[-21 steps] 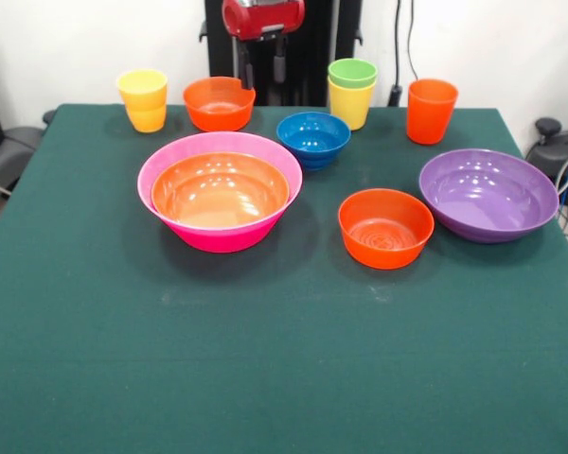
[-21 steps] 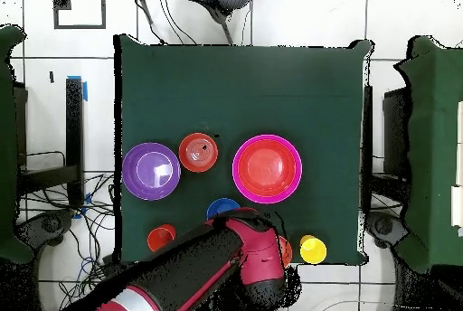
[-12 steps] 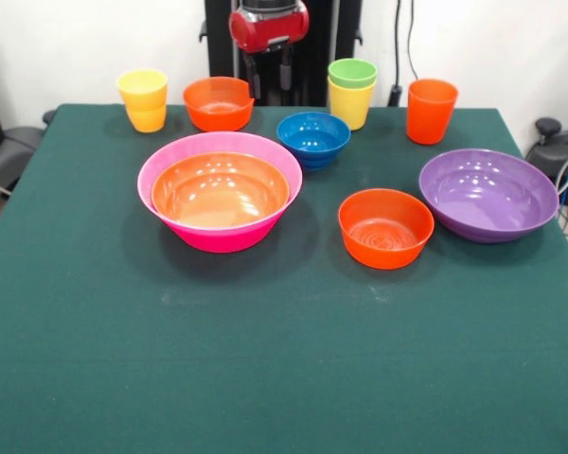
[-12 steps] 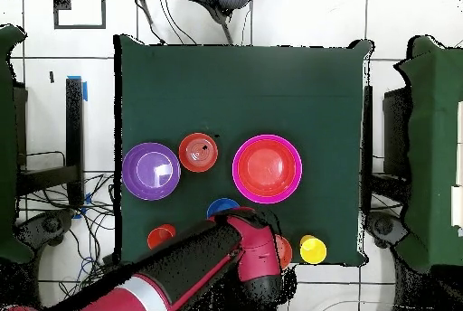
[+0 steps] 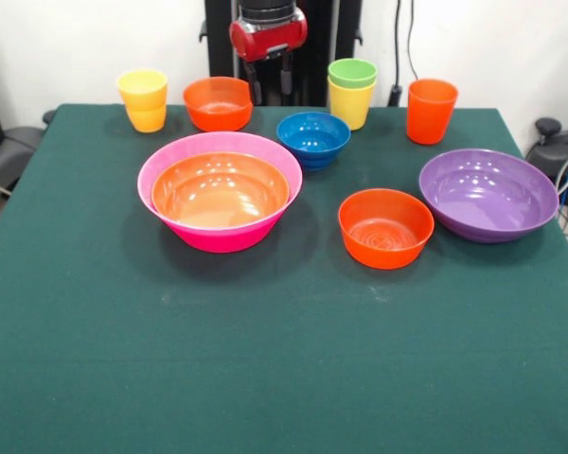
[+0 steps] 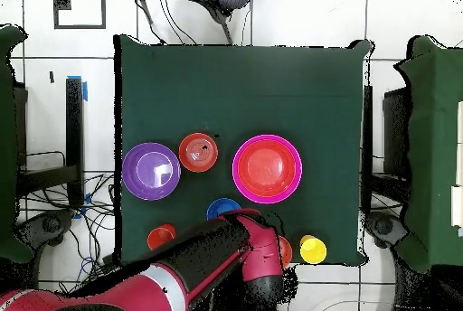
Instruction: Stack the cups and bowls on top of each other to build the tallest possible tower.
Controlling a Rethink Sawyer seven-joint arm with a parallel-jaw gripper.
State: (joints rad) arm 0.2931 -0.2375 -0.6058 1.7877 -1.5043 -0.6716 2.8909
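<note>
Front view: tool (image 5: pixel 273 83), fingers apart and empty, above the table's (image 5: pixel 265 378) far edge; overhead, the arm (image 6: pixel 194 267) hides it.

Gripper (image 5: pixel 273 83) shifted toward the picture's right in front view, from above the small orange bowl's (image 5: pixel 218 102) right rim to the gap between it and the blue bowl (image 5: pixel 313 138). Red wrist housing sits slightly lower. Overhead: arm (image 6: pixel 194 267) swung, its lower segment now running farther toward the bottom-left corner, grey band more exposed. Cups and bowls unmoved.
</note>
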